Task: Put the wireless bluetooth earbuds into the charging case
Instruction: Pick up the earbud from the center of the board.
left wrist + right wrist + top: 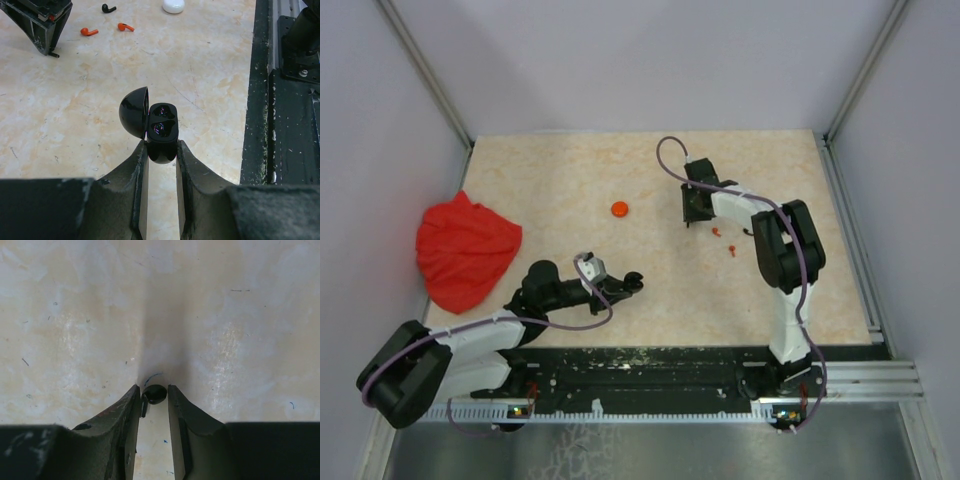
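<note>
My left gripper (162, 145) is shut on the base of the black charging case (162, 131), whose lid (133, 118) is swung open to the left; its two glossy wells face the camera. In the top view the left gripper (628, 284) holds the case low over the table's near middle. My right gripper (152, 390) points down at the table with its fingertips closing on a small black earbud (156, 393) that lies on the surface. Two orange earbuds (89, 32) (126, 26) and another black earbud (108, 8) lie loose beside the right gripper (693, 218).
A round orange disc (620, 209) sits mid-table. A crumpled red cloth (465, 250) lies at the left edge. A white rounded object (173, 5) rests beyond the loose earbuds. The black base rail (650, 380) runs along the near edge.
</note>
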Robot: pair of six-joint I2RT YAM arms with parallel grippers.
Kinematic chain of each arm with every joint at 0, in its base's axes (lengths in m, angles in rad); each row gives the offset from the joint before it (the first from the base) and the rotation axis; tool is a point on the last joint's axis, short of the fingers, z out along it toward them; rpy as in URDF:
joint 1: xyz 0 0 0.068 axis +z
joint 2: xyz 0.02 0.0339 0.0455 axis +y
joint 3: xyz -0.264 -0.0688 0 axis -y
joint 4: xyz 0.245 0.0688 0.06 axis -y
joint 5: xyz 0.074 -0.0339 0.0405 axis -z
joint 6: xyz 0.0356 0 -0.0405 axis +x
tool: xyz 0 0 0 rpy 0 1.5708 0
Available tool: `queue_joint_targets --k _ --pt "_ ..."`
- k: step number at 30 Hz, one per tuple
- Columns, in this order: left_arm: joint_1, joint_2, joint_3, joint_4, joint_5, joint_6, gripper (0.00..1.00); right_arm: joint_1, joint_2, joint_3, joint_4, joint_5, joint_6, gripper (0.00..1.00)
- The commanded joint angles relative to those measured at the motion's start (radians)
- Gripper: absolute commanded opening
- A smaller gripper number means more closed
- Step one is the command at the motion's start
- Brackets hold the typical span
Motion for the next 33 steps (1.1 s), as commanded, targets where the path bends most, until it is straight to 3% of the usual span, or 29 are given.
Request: queue_joint_targets --k 1,12,21,27,33 --pt "0.0 0.003 0.028 0.004 0.026 0.015 0.01 -0.005 0.009 0.042 0.015 -0.005 0.02 0.28" --pt "0.0 0.0 0.03 0.001 0.031 0.017 0.01 -0.005 0.003 0.037 -0.014 -0.056 0.001 0.2" --pt "0.0 -0.024 0.025 -0.014 0.006 0.021 0.01 0.063 -0.127 -0.092 -0.09 -0.138 -0.126 0.19" --pt "0.0 -0.06 0.012 -0.023 -0.024 0.02 0.01 0.157 -0.234 -0.215 -0.106 -0.137 -0.16 0.19" --pt "0.0 -0.07 0.006 -0.022 -0.037 0.017 0.01 0.187 -0.313 -0.293 -0.133 -0.114 -0.17 0.28"
